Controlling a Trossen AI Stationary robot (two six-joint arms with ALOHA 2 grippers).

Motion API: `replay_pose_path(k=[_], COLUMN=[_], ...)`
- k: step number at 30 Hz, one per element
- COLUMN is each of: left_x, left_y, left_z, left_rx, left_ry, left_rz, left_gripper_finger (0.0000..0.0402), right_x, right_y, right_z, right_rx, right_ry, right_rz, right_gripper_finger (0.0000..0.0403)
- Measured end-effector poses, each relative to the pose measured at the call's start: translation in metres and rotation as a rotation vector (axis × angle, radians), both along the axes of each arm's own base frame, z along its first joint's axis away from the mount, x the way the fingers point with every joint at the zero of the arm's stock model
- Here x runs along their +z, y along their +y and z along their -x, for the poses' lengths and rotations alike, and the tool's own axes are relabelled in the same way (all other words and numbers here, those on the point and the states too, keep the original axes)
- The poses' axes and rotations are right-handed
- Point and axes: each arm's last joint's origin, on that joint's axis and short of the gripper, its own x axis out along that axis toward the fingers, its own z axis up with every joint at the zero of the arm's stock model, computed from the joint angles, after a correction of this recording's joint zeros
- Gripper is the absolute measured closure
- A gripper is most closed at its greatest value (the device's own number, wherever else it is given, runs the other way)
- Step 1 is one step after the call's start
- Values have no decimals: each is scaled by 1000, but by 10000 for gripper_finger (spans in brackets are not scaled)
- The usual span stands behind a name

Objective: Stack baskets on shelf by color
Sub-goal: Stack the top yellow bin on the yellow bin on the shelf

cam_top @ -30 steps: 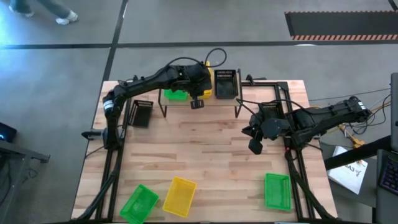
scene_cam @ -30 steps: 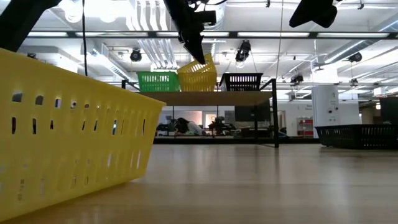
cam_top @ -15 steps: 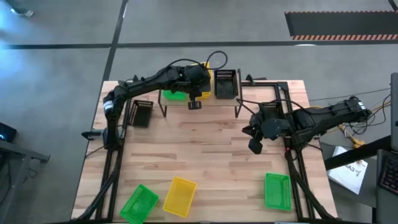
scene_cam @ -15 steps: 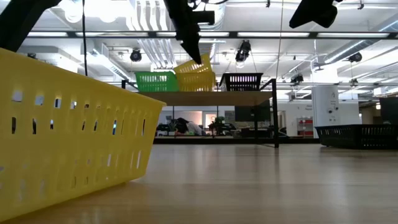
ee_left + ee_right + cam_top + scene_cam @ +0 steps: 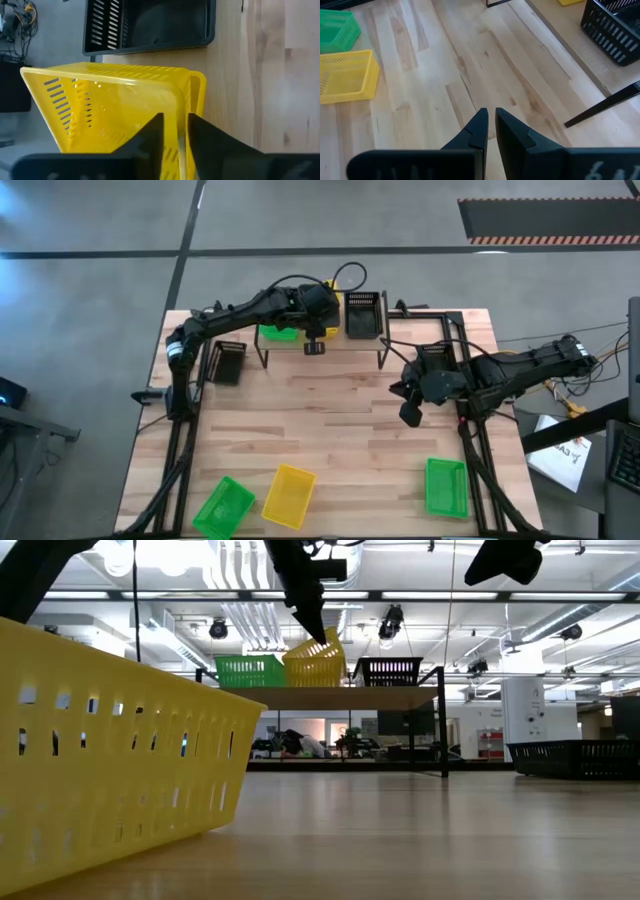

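Note:
My left gripper (image 5: 315,340) is over the shelf (image 5: 340,697), slightly open around the wall of a yellow basket (image 5: 315,662) that tilts between a green basket (image 5: 252,671) and a black basket (image 5: 388,671), both standing on the plank. The left wrist view shows the yellow basket (image 5: 115,110) and the black one (image 5: 150,25) behind it. My right gripper (image 5: 410,415) hangs shut above the table's right half, touching nothing. On the table lie a black basket (image 5: 228,362) at the left, and near the front edge a green one (image 5: 222,507), a yellow one (image 5: 289,495) and another green one (image 5: 446,485). My left gripper loosely straddles one wall of the yellow basket at its rim (image 5: 181,117), with one finger (image 5: 152,137) inside the basket and the other (image 5: 202,142) outside. The fingers come from above, pointing down. The basket is tilted, its lower edge (image 5: 312,685) down at the shelf plank.
The shelf's thin black legs (image 5: 382,355) stand on the far half of the table. The middle of the tabletop (image 5: 320,420) is bare wood. A black metal frame (image 5: 470,440) runs along the table's left and right sides.
The left gripper has hardly moved. The yellow basket between its fingers has tipped further over and moved closer to the green one. The right arm has kept still.

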Motion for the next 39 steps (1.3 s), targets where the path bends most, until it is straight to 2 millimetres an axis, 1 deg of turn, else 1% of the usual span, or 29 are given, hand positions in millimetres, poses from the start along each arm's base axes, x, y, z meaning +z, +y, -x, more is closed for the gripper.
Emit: replay_pose_path(k=[3, 5, 8, 11, 16, 17, 24, 32, 39], left_x=[1, 3, 7, 7, 7, 6, 13, 5, -4], left_y=[-1, -2, -3, -4, -4, -6, -14, -15, -14], left_z=[1, 1, 0, 1, 1, 0, 0, 3, 2], left_rx=[1, -3, -7, -8, -28, -34, -67, -23, -20], left_ry=[3, 0, -14, -13, 2, 5, 18, 105, 136], left_rz=[3, 3, 0, 1, -9, -11, -45, -98, -92], left_gripper_finger=[297, 284, 280, 302, 382, 391, 399, 400, 401], right_x=[0, 0, 0, 0, 0, 0, 0, 0, 0], right_y=[0, 0, 0, 0, 0, 0, 0, 0, 0], right_z=[0, 0, 0, 0, 0, 0, 0, 0, 0], right_rx=[0, 0, 0, 0, 0, 1, 9, 13, 12], right_ry=[0, 0, 0, 0, 0, 1, 3, 4, 4], right_rz=[-1, 0, 0, 0, 0, 0, 9, 13, 13], right_gripper_finger=[375, 375, 375, 375, 375, 375, 375, 375, 375])
